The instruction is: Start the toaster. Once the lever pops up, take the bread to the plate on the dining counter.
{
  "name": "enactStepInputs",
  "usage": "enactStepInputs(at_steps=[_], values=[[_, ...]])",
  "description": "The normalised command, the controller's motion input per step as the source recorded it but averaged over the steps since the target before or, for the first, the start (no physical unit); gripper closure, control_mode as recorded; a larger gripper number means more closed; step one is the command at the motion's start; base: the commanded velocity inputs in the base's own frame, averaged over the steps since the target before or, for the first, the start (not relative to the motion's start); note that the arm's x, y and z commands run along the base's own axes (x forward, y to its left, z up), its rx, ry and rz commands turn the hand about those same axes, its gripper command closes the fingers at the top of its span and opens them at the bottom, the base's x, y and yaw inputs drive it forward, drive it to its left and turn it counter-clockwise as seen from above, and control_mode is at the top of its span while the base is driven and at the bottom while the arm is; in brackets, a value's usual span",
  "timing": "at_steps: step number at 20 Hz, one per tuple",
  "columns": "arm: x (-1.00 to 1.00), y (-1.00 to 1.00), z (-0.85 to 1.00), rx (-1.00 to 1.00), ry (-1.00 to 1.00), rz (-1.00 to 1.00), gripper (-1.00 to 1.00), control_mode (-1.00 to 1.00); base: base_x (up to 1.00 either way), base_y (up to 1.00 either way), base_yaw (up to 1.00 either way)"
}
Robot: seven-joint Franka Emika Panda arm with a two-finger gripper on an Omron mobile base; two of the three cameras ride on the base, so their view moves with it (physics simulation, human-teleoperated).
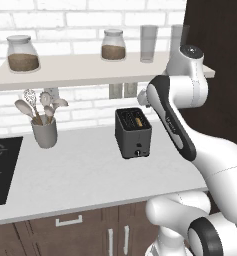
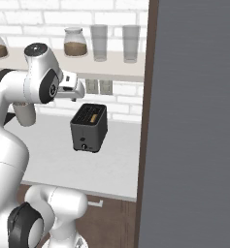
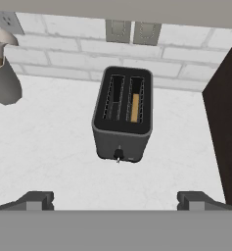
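A dark grey two-slot toaster (image 3: 122, 115) stands on the pale worktop near the brick wall, also seen as the toaster (image 1: 133, 132) and the toaster (image 2: 89, 128). A tan slice of bread (image 3: 135, 108) sits down in its right slot, its top edge showing as the bread (image 1: 138, 121). The small dark lever (image 3: 118, 154) sticks out from the narrow face nearest me. My gripper (image 3: 116, 201) hovers above and in front of the toaster, open, with nothing between its fingers. The plate and the dining counter are out of view.
A grey utensil cup (image 1: 45, 132) with spoons stands left of the toaster, and a black hob (image 1: 0, 170) lies at the far left. A shelf (image 1: 90, 67) with jars and glasses hangs over the worktop. A tall dark panel (image 2: 194, 121) closes the right side.
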Motion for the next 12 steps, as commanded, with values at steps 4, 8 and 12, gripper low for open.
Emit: enactStepInputs(at_steps=[4,8,12], values=[[0.0,0.0,0.0,0.0,0.0,0.0,-1.0,-1.0,0.0,0.0,0.0],[0.0,0.0,0.0,0.0,0.0,0.0,-1.0,-1.0,0.0,0.0,0.0],[0.0,0.0,0.0,0.0,0.0,0.0,-1.0,-1.0,0.0,0.0,0.0]])
